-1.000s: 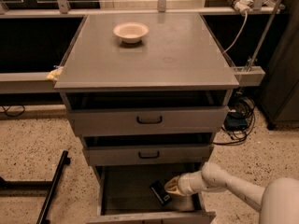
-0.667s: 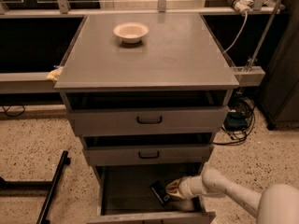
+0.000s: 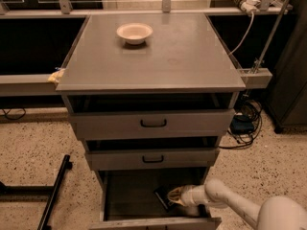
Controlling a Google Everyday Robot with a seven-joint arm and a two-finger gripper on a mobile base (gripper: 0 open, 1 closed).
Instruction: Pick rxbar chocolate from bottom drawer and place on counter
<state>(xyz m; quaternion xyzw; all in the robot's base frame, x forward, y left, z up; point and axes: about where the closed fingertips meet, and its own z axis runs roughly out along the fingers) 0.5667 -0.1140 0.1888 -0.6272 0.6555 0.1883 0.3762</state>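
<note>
Nearest us, the bottom drawer (image 3: 127, 198) stands pulled out, its front edge at the lower rim of our view. Our gripper (image 3: 173, 195) reaches in from the right, low over the drawer floor near the right wall; it is slightly spread. The rxbar chocolate (image 3: 161, 197) lies dark and tilted just at its tip, with open drawer floor to its left. Above, two shallower drawers (image 3: 153, 124) sit slightly open. Farthest, the counter (image 3: 187, 61) spreads wide, with a white bowl (image 3: 134, 32) near its back left.
</note>
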